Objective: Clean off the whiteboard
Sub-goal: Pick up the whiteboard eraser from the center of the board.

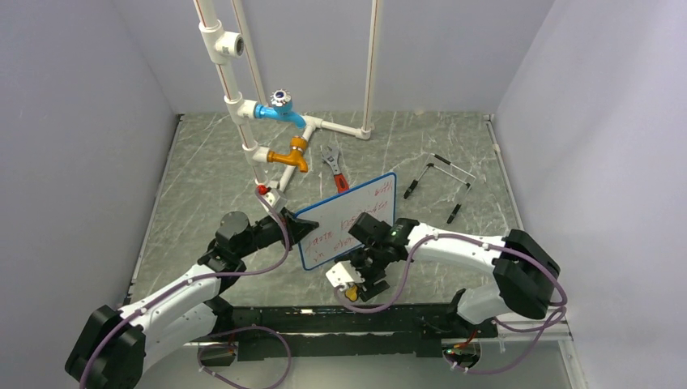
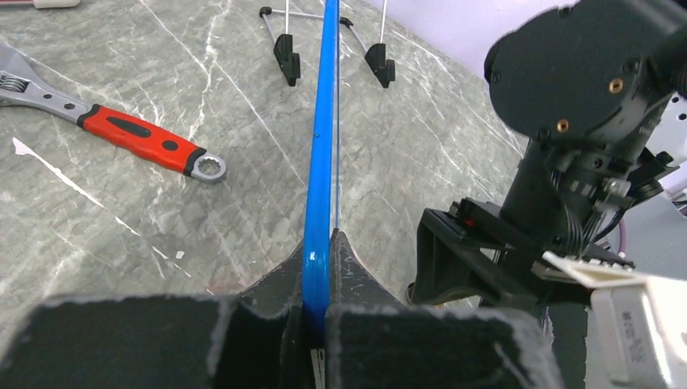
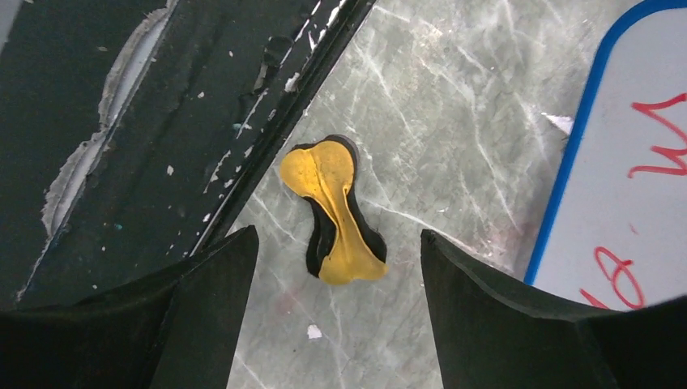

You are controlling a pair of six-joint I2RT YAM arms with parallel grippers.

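Observation:
The whiteboard (image 1: 362, 212), blue-framed with red handwriting on its face, stands tilted on edge at the table's middle. My left gripper (image 1: 301, 228) is shut on its left edge; in the left wrist view the blue frame (image 2: 322, 146) runs straight out from between the closed jaws of that gripper (image 2: 317, 251). A small yellow and black eraser (image 3: 334, 212) lies flat on the table near the front rail, also visible from above (image 1: 352, 295). My right gripper (image 3: 336, 237) hangs open just over it, a finger on either side, touching nothing. The whiteboard's corner (image 3: 624, 178) shows to its right.
A red-handled wrench (image 1: 334, 168) lies behind the board. White pipework with a blue tap (image 1: 279, 109) and an orange tap (image 1: 290, 156) stands at the back. A wire stand with black feet (image 1: 441, 174) lies at the right. A black rail (image 3: 121, 121) borders the front edge.

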